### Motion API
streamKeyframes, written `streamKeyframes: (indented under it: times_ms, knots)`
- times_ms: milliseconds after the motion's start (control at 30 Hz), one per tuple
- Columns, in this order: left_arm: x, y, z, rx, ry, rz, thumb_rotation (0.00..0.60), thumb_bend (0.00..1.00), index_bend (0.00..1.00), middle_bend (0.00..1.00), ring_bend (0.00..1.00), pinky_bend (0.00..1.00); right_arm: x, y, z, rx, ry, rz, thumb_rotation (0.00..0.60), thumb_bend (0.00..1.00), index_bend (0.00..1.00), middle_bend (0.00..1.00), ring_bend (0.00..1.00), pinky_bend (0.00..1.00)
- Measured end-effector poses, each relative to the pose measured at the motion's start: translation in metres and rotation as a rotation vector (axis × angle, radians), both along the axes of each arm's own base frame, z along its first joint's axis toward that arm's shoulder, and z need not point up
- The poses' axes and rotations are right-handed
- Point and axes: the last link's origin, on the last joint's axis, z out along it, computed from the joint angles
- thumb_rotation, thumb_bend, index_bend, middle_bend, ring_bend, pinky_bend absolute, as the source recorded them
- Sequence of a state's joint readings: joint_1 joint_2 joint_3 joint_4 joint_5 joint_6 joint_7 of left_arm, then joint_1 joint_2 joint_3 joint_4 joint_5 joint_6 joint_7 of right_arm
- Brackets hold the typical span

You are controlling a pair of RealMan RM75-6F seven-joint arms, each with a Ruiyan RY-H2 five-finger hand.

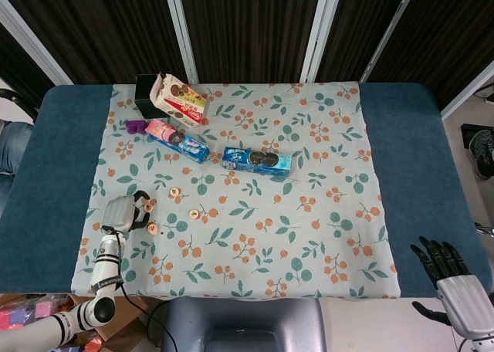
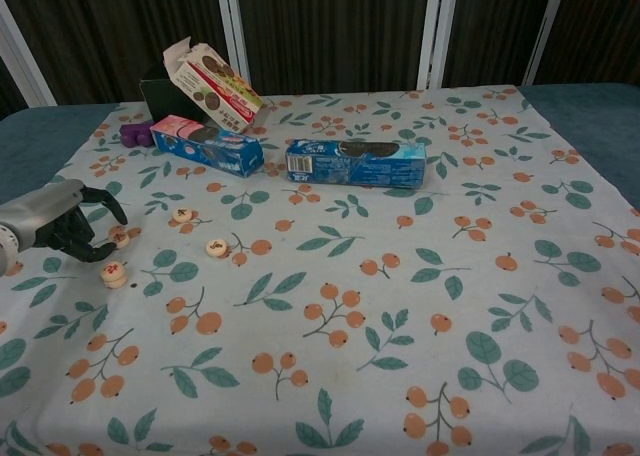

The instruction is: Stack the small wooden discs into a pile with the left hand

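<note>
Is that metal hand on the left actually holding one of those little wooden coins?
The left hand has its fingertips around a wooden disc by its edge; whether it is truly gripped cannot be told.

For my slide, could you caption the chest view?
Left hand closes on a wooden disc on the floral tablecloth.

My left hand (image 2: 62,229) sits low at the left side of the tabletop (image 1: 432,136), back upward, its dark fingers (image 2: 104,204) curled in a loose claw and reaching to the right; whether the tips pinch anything I can't tell. Its forearm runs back toward me. My right hand (image 1: 451,279) hangs off the near right corner, fingers apart and holding nothing.
</note>
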State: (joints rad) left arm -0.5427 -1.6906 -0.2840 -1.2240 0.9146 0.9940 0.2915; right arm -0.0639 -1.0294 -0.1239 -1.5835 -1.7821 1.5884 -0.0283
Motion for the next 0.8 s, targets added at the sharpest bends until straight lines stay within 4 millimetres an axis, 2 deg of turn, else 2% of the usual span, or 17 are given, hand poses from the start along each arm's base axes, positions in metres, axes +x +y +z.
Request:
streamKeyframes:
  times_ms: [433,800]
  knots:
    - [-0.004,0.006,-0.012,-0.002,0.034,0.007,0.600,0.40,0.42,1.00,1.00,1.00,0.000,0.001,0.001,-0.002,-0.002,-0.003,0.600,0.14,0.00,0.00,0.00,0.00]
    - [-0.006,0.012,-0.015,0.008,0.036,0.002,0.600,0.40,0.52,1.00,1.00,1.00,0.000,0.001,0.001,-0.001,0.000,-0.004,0.600,0.14,0.00,0.00,0.00,0.00]
